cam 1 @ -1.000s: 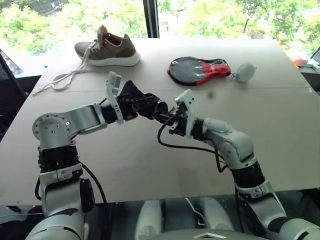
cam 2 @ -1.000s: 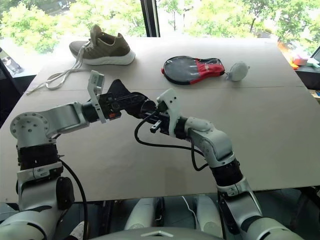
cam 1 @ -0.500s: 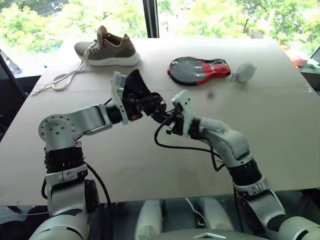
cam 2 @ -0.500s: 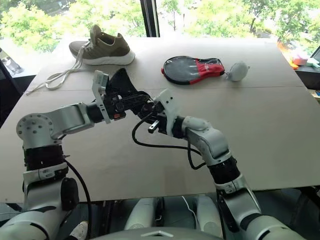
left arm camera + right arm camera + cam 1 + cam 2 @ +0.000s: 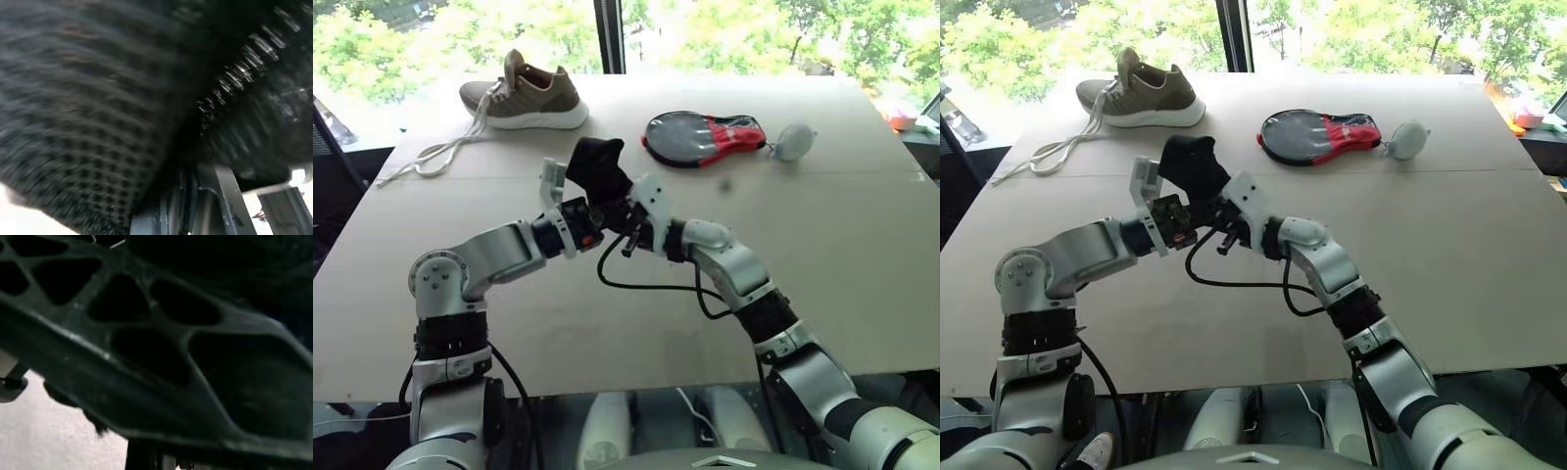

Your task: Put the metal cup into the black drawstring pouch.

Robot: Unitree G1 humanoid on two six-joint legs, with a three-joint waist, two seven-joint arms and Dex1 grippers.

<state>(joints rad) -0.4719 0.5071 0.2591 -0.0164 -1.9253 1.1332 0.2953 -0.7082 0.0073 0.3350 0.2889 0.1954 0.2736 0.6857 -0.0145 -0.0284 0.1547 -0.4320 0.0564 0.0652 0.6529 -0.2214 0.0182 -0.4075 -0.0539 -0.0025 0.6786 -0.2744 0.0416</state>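
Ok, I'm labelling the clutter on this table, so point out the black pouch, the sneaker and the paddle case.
black drawstring pouch (image 5: 597, 166): left eye view, on the bunched fabric above the grippers.
sneaker (image 5: 533, 98): left eye view, on its olive side panel.
paddle case (image 5: 680, 136): left eye view, on its black round part.

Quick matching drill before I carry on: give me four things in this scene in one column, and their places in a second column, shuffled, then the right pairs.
Things:
1. black drawstring pouch
2. shoe
3. paddle case
4. grey ball

Places:
A. far left part of the table, laces trailing
B. held up between both arms above the table
C. far side, right of the paddle case
D. far side, flat, black and red

Pairs: 1-B, 2-A, 3-D, 4-C
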